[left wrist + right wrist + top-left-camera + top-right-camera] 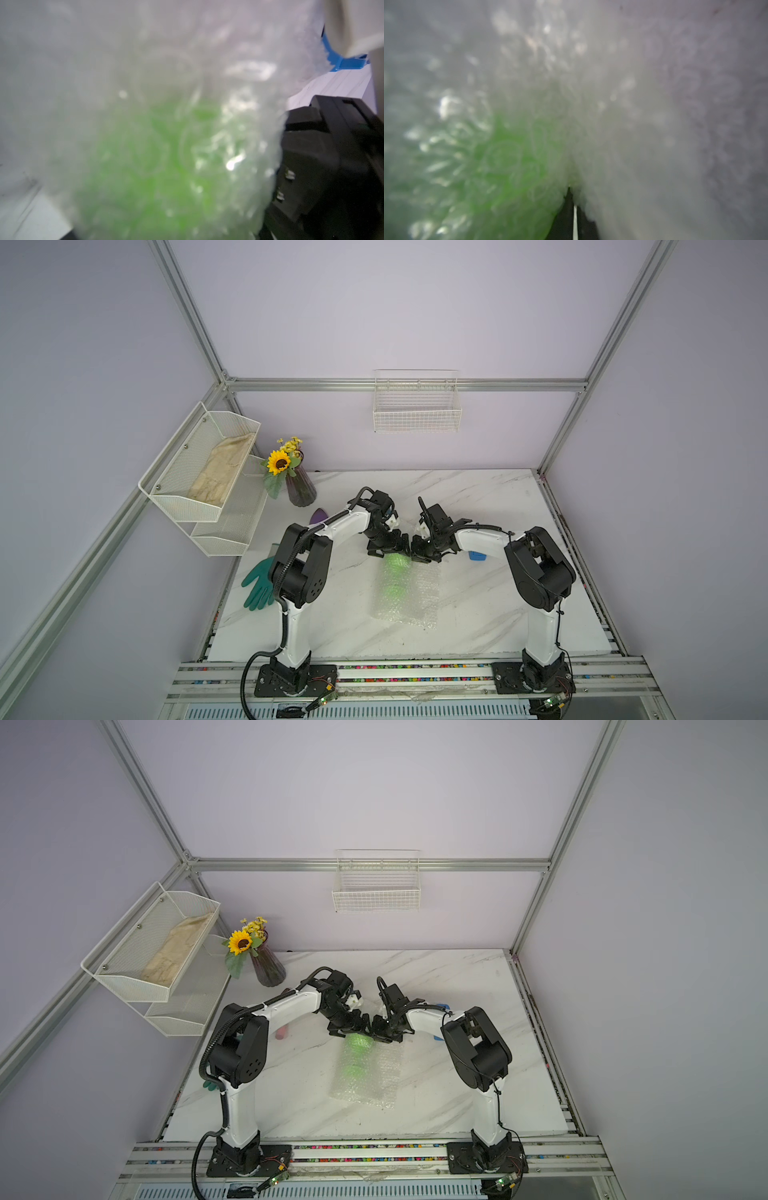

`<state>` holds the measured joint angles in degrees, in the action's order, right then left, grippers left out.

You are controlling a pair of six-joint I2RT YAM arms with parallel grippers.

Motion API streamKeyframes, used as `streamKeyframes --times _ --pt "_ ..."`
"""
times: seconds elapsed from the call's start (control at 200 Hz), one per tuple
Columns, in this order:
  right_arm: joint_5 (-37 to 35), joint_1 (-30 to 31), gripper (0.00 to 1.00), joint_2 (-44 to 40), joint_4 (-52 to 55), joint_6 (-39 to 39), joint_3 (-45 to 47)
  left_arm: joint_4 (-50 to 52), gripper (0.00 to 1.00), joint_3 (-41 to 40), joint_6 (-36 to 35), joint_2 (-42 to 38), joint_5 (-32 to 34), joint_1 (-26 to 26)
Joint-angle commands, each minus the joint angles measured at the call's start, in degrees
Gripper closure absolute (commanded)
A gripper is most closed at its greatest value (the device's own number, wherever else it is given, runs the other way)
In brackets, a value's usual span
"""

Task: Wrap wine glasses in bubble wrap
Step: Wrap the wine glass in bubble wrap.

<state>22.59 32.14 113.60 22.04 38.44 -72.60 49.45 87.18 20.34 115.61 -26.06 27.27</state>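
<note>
The lime-green wine glass [397, 562] lies on its side on the marble table, rolled into the bubble wrap [419, 597], and shows through the film in both top views [358, 1042]. Both grippers meet at the roll's far end. My left gripper [385, 551] stands open, its jaws straddling the wrapped glass [149, 176]; a dark finger shows beside the film [124, 62]. My right gripper [422, 556] is shut on a fold of bubble wrap [633, 104] beside the green glass [508, 166]. Its dark fingertips [564, 218] are nearly together.
A purple vase with sunflowers [300, 489] stands at the back left. A green glove [257, 585] lies by the left arm, and a blue object [477, 556] under the right arm. A mesh shelf [203, 472] hangs on the left wall, a wire basket [417, 414] on the back wall.
</note>
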Motion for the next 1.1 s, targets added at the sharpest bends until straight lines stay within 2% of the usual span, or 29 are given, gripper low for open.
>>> streamKeyframes --times 0.0,0.055,0.23,0.27,0.395,0.47,0.74,0.935,1.095 --pt "0.68 0.38 0.80 1.24 -1.63 0.69 0.45 -0.14 0.13 -0.78 -1.95 0.06 -2.94 -0.12" --pt "-1.19 0.59 0.75 1.05 -0.17 0.26 -0.02 -0.10 0.17 -0.70 -1.88 -0.09 -2.71 -0.17" --pt "-1.90 0.82 0.77 -0.69 1.04 -0.76 -0.11 3.13 0.31 1.21 -1.62 0.11 1.89 0.19" --pt "-1.83 0.82 0.73 -1.23 0.98 -0.65 0.07 4.38 0.32 1.98 -1.54 0.39 3.47 0.46" --pt "-1.85 0.66 0.53 -3.21 1.74 -0.04 0.00 7.75 0.33 4.23 -1.33 0.83 8.27 1.41" --pt "-2.16 0.02 0.48 -5.29 2.43 0.48 0.39 9.32 0.33 5.41 -0.96 1.09 10.81 1.92" --pt "-0.81 -8.02 0.45 -14.30 2.15 -0.39 9.79 12.03 0.33 7.72 0.67 2.20 14.25 3.31" --pt "5.27 -9.54 0.45 -12.31 0.24 -2.50 13.92 14.12 0.32 10.05 1.45 3.37 16.78 4.19" --pt "7.21 -9.55 0.46 -10.66 -2.92 -1.72 16.16 17.36 0.32 12.82 2.16 4.65 20.98 5.19"
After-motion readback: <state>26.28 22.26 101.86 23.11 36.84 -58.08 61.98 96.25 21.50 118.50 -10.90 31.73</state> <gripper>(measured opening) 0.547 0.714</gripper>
